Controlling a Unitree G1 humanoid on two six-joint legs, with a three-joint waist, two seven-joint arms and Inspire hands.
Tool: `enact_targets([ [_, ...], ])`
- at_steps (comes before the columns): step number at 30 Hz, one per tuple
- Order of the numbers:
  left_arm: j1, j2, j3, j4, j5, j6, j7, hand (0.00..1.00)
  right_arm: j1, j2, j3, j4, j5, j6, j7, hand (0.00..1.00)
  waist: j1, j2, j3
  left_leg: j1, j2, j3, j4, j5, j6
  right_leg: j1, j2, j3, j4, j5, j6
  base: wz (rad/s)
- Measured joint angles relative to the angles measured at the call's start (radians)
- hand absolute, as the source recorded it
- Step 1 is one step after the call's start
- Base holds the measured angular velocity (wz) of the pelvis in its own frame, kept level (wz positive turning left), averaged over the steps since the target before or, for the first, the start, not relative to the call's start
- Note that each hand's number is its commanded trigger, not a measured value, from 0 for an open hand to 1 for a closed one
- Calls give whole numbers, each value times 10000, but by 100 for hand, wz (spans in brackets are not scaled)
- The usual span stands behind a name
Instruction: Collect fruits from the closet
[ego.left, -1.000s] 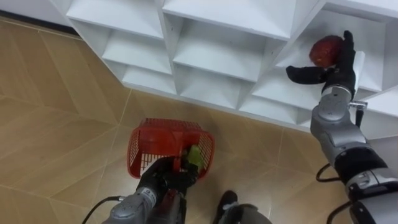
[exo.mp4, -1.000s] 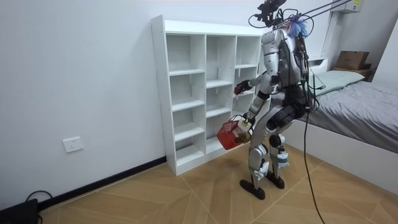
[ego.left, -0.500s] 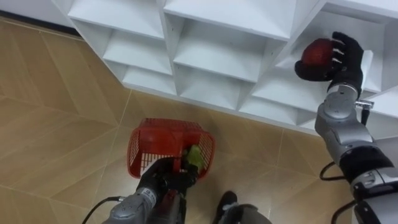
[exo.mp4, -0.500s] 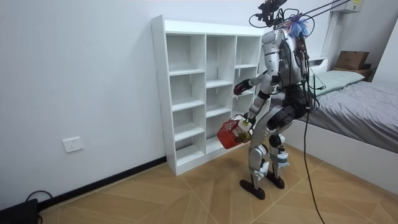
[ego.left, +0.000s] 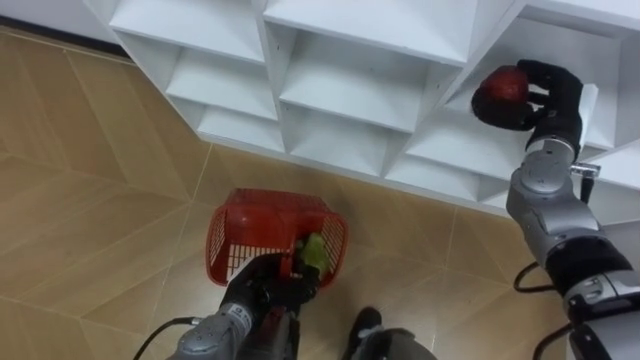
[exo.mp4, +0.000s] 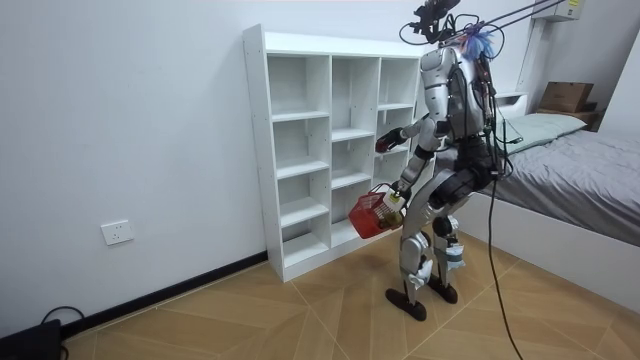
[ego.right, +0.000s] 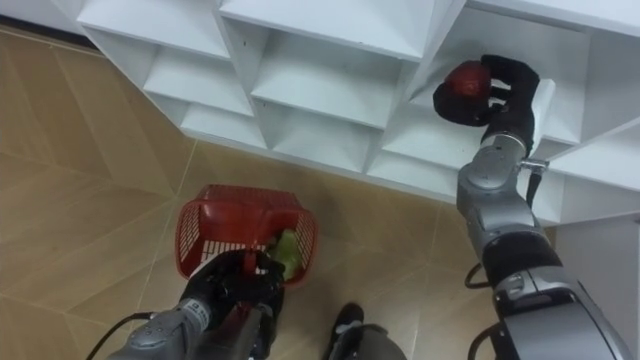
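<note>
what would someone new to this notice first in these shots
The red fruit stands out first, clasped in the right hand at a compartment of the white shelf unit, upper right in the eye views. Next comes the red basket held low over the wooden floor by the left hand, with something green inside it.

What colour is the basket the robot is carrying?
The basket is red; the left eye view shows it best.
</note>
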Motion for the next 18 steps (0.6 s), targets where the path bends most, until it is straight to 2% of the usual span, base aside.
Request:
enact_targets([
  [12,-3,5,1,20,-6,-22,5,100,1,12,-4,-41,-155,1,103,100,-25,-23,13,37,16,10,-28,-10,-14,23,36,48,-42,4,1,0],
  [18,25,16,31,53,-3,-8,-25,100,96,90,-1,-76,-152,15,556,100,-18,-2,16,261,117,30,-50,-91,-69,286,150,45,-218,14,-23,-4],
])
